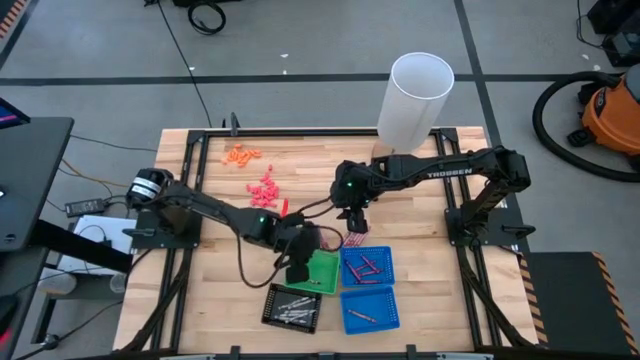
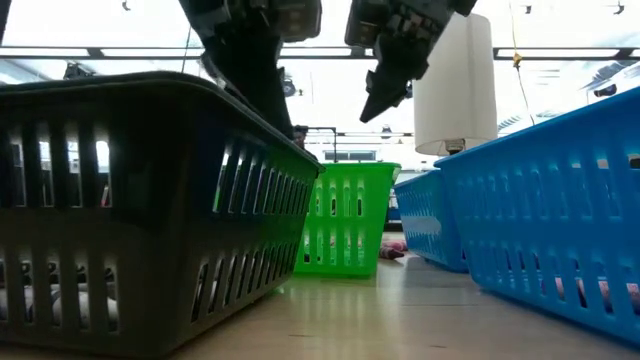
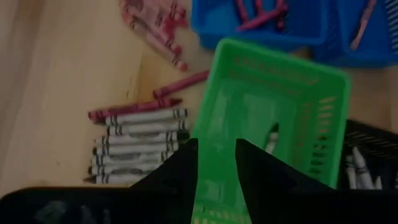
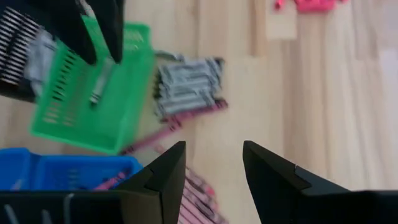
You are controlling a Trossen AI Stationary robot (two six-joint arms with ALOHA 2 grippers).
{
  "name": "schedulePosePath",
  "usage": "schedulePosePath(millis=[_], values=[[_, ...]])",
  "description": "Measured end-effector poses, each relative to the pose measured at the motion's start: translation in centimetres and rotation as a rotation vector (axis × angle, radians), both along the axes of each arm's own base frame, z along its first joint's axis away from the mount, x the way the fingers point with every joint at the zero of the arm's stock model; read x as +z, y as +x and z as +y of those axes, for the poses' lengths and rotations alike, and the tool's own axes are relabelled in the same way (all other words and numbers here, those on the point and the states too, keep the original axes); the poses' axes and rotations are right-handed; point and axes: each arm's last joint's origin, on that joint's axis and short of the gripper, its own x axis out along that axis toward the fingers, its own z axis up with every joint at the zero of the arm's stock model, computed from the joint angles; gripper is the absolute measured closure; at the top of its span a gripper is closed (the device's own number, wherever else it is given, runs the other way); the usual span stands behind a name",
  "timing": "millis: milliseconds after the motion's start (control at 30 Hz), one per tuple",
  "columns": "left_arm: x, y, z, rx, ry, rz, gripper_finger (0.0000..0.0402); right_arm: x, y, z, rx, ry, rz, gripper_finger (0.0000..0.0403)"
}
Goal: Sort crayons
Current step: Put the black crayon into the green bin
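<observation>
While the trays (image 1: 367, 266) are standing grouped at lower centre of the high view, evidently to keep each colour apart, loose crayons (image 3: 140, 142) are lying on the surface (image 1: 200, 300) beside the green tray (image 3: 273, 106). The left gripper (image 3: 216, 163) is hovering over that tray, fingers slightly parted, holding nothing. The right gripper (image 4: 214, 163) is hanging above the maroon crayons (image 4: 196, 196), fingers spread, empty.

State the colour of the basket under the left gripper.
Green, clearest in the left wrist view.
</observation>
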Motion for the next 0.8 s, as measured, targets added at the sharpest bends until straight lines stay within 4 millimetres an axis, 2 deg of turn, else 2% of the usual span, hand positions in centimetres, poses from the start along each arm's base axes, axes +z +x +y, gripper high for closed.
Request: schedulePosePath(millis=[167,400,567,800], values=[[-0.6,-0.1,2.3,-0.001,-0.002,0.059,0.0286,-0.2,-0.3,-0.2,-0.066,-0.054,0.038,0.0235],[-2.3,-1.8,4.2,0.072,-0.088,0.094,0.0286,-0.2,-0.2,0.1,-0.08,-0.046,0.036,0.0235],[-4.2,-2.7,5.4,0.228,-0.213,0.081,0.0286,0.1,-0.4,0.0,-0.126,-0.1,0.036,0.0235],[-5.7,-2.7,7.0,0.567,-0.413,-0.014,0.0286,1.9,-1.4,-0.2,-0.156,-0.146,-0.031,0.0235]])
